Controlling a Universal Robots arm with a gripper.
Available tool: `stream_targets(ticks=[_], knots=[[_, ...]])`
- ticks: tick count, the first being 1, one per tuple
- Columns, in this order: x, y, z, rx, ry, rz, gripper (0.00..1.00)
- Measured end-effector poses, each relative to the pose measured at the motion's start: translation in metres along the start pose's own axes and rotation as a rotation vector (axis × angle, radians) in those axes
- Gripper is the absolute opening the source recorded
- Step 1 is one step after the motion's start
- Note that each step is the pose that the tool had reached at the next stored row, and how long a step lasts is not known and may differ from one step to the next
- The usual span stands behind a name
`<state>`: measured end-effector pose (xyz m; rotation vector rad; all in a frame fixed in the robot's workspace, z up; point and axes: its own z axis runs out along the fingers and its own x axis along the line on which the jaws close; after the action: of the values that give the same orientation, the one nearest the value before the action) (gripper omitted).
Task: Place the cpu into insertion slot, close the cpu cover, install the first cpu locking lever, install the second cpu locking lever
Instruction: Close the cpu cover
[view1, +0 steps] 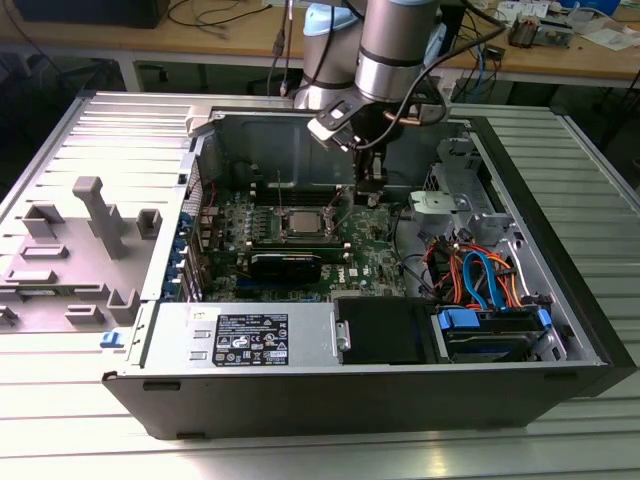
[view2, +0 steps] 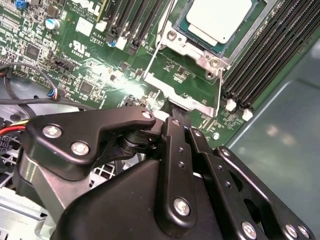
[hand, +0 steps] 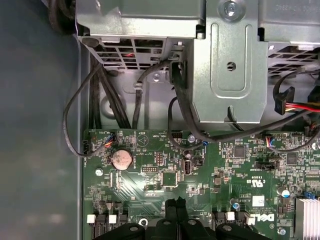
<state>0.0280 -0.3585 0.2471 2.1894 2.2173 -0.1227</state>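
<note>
The cpu (view2: 220, 20) lies flat in its socket on the green motherboard, silver top up; in the exterior view the cpu (view1: 300, 222) sits mid-board. The cpu cover (view2: 192, 102) stands tilted open, its silver free edge toward my gripper, and the board shows through its window. Two thin wire levers (view2: 154, 57) (view2: 220, 87) stand raised beside the socket. My gripper (view2: 179, 111) is shut, its black tips right at the cover's free edge; I cannot tell if they touch. The gripper (view1: 372, 198) hangs just to the exterior view's right of the socket. Its shut tips (hand: 175, 202) hover over the board.
Black memory slots (view2: 265, 55) flank the socket. A long black block (view1: 285, 265) lies in front of it. The power supply (view1: 240, 335), coloured cables (view1: 480, 275) and a metal drive cage (hand: 230, 65) crowd the case. A grey fixture tray (view1: 80, 250) sits outside.
</note>
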Motion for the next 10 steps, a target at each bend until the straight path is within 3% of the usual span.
stream_targets(ticks=[10], knots=[[0.0009, -0.0091, 0.001, -0.0021, -0.0012, -0.031, 0.11]])
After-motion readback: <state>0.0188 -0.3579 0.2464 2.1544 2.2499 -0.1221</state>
